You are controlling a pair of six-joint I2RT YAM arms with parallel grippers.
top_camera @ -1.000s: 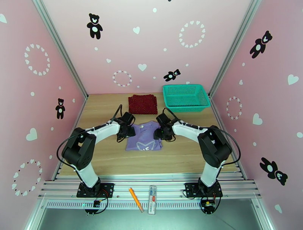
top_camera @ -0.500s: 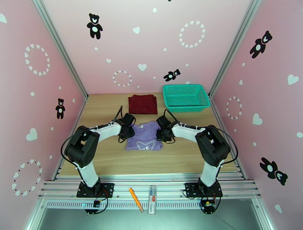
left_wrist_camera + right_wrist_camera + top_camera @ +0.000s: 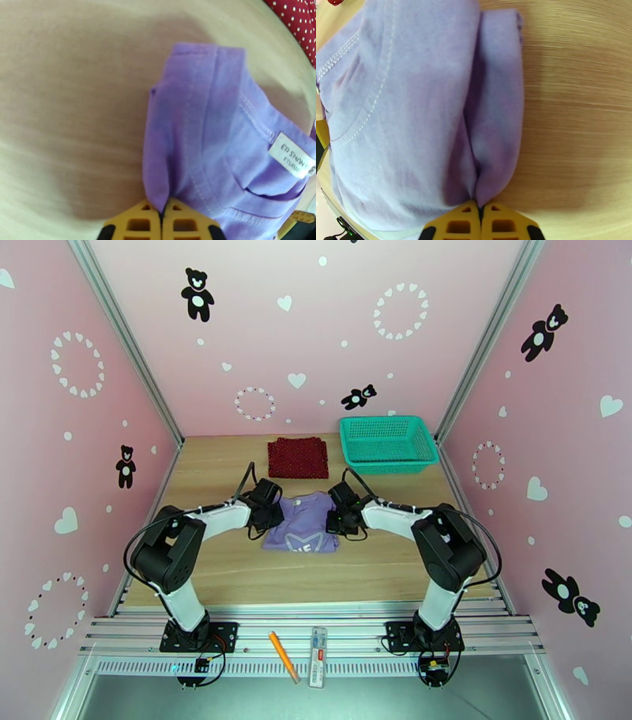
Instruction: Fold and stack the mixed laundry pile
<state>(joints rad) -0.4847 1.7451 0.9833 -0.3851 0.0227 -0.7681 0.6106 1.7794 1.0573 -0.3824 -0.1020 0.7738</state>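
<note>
A folded lavender-purple T-shirt [image 3: 304, 526] with a pale print lies mid-table. My left gripper [image 3: 271, 518] is shut on its left edge, and my right gripper [image 3: 335, 522] is shut on its right edge. In the left wrist view the yellow fingers [image 3: 142, 225] pinch a purple fold [image 3: 197, 130] at the shirt's side edge [image 3: 290, 155]. The right wrist view has its yellow fingers [image 3: 458, 225] clamped on a thick purple fold [image 3: 434, 110]. A dark red dotted cloth [image 3: 298, 457] lies folded flat behind the shirt; its corner [image 3: 300, 23] appears at the top right of the left wrist view.
A teal mesh basket [image 3: 387, 444] stands at the back right of the wooden table [image 3: 205, 469]. An orange pencil [image 3: 282, 655] and a clear tube [image 3: 317, 646] rest on the metal rail in front of the arm bases. Pink walls close in the sides.
Both grippers have lowered onto the shirt's side edges and closed on the fabric. The shirt's far edge has bunched slightly; the red cloth has not moved.
</note>
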